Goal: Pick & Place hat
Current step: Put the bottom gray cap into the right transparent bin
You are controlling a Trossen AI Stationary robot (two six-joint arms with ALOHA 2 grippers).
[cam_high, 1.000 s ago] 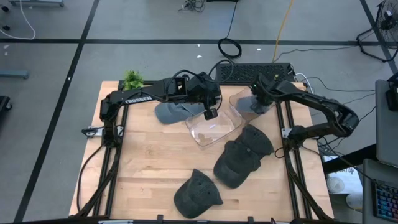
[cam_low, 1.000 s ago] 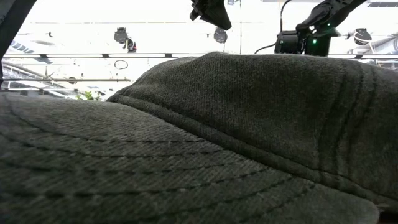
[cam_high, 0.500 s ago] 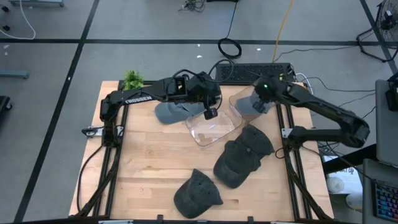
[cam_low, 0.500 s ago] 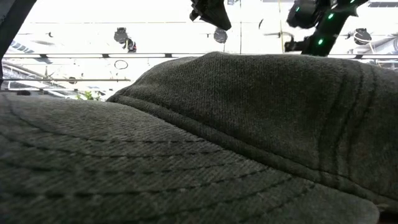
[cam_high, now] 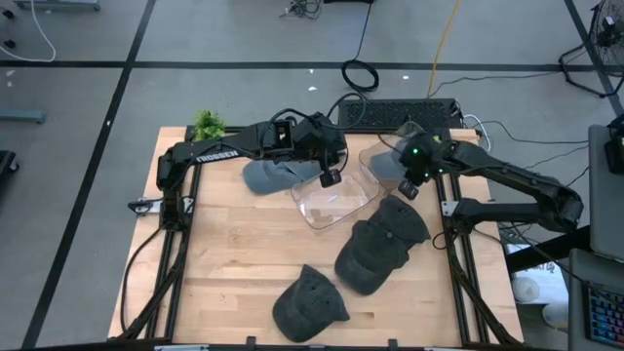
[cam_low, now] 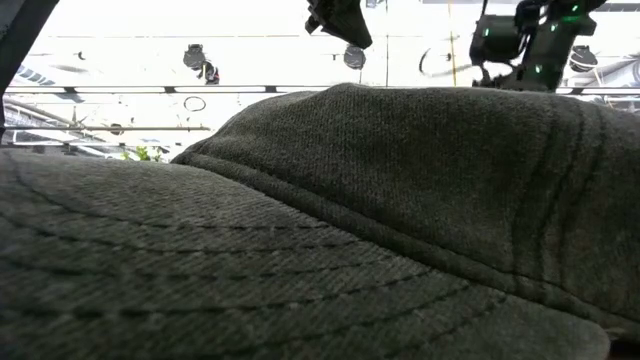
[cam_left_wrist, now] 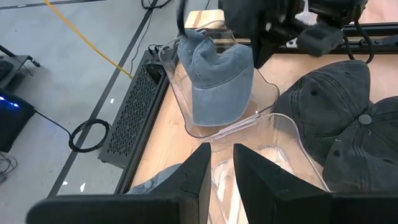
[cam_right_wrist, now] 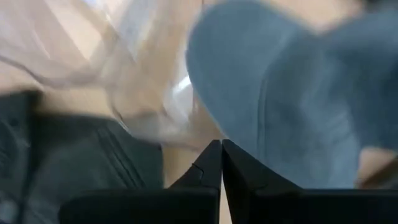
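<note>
The blue hat (cam_left_wrist: 217, 81) lies inside the far clear bin (cam_left_wrist: 267, 93). Note the right pincer (cam_high: 409, 187) beside it, fingers pressed together and empty. The left pincer (cam_left_wrist: 219, 171) hovers over the near bin (cam_high: 331, 207), fingers slightly apart, holding nothing. Risk: a sweep catching either bin wall could tip it off the surface (cam_high: 234, 253)

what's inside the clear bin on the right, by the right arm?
A blue hat lies in the right clear bin, filling most of it. Whatever is under the hat is covered. The neighbouring clear bin looks empty.
</note>
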